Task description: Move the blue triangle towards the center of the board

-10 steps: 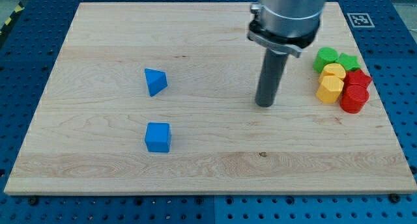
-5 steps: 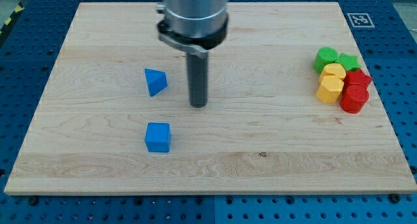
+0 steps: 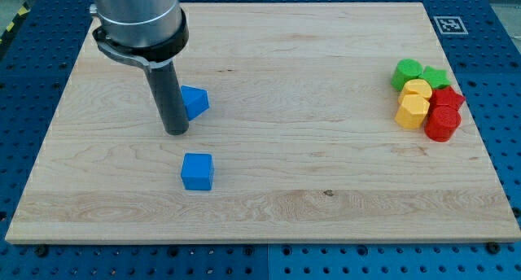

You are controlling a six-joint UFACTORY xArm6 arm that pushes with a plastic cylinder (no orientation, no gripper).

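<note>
The blue triangle [image 3: 195,101] lies on the wooden board [image 3: 269,190], left of the board's middle. My rod comes down from the view's top left, and my tip [image 3: 176,131] rests on the board just left of and slightly below the triangle. The rod hides the triangle's left edge, so I cannot tell whether they touch. A blue cube [image 3: 197,171] sits below the tip, toward the view's bottom.
At the view's right edge of the board is a tight cluster: two green blocks [image 3: 407,72] [image 3: 435,76], two yellow blocks [image 3: 418,89] [image 3: 412,111] and two red blocks [image 3: 447,98] [image 3: 442,123]. A marker tag [image 3: 446,24] is at the board's top right corner.
My rod has swept from the right of centre across the board to the view's left and now stands at the blue triangle's left side. No block has visibly moved.
</note>
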